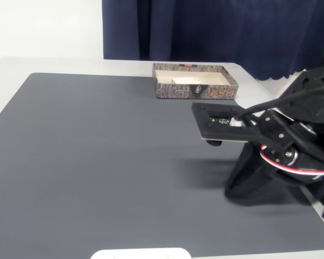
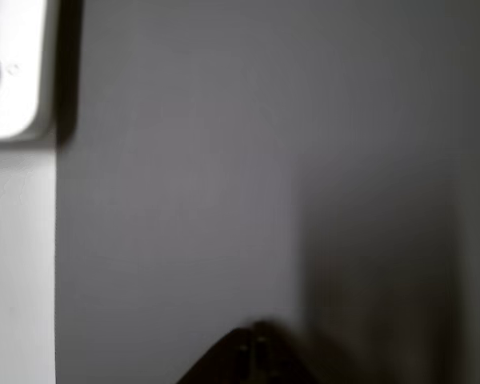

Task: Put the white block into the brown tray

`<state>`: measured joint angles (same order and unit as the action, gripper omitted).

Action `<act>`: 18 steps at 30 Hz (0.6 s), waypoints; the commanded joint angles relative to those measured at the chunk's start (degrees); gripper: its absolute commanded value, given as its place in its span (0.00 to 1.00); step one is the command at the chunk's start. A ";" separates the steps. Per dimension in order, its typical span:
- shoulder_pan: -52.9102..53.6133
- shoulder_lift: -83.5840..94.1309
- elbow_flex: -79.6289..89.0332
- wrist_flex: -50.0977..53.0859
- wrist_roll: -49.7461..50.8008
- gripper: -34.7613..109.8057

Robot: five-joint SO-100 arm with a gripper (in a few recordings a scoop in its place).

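Dark grey mat (image 1: 108,156) covers my table. Going right, the brown tray (image 1: 196,90) sits at the upper middle, with the white block (image 1: 182,81) seemingly already inside. My gripper (image 1: 213,141) hovers right; its fingers are closed. Swinging up, it might bump the tray.

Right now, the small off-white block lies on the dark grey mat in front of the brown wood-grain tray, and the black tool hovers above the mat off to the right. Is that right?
Not quite. In the fixed view the small off-white rectangular block lies inside the shallow brown wood-grain tray, on its pale cream floor, not on the dark grey mat in front. The black tool does hover above the mat at the right.
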<state>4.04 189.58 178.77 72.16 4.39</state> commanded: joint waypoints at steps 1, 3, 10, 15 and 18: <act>0.35 0.26 -0.35 2.99 0.35 0.24; 0.44 0.26 -0.35 5.62 1.41 0.24; 0.44 0.26 -0.35 7.47 0.26 0.24; 0.44 0.26 -0.35 7.56 -2.72 0.24; 0.44 0.26 -0.35 7.56 -2.90 0.24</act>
<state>4.22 190.46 178.77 78.93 2.11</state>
